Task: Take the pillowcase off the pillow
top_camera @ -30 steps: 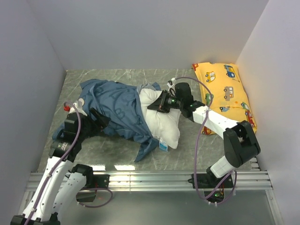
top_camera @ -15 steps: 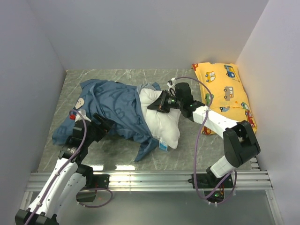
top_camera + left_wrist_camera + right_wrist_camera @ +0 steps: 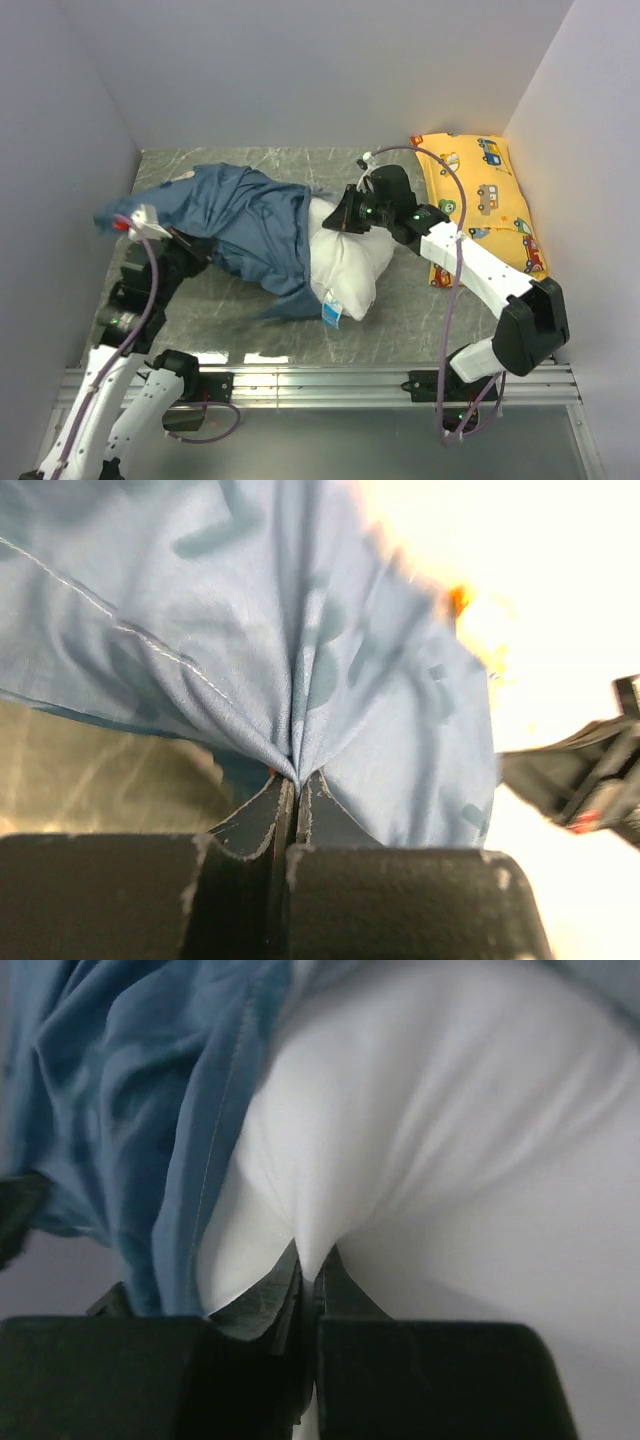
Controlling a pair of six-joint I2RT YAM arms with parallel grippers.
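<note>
**Blue cover is coming off leftward**

Nearest, the left tool (image 3: 295, 780) is pinching a fold of the pillowcase (image 3: 240, 215), now dragged further left and lifted. I judge the pillow (image 3: 345, 270) is still partly inside. It is lying on the surface (image 3: 420, 300), long axis near-to-far, tag (image 3: 331, 316) toward the arms. The right tool (image 3: 310, 1257) is pinching its far end.

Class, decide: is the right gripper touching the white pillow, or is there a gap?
Touching. The right wrist view shows the right gripper shut on a pinched fold of the pillow.
</note>
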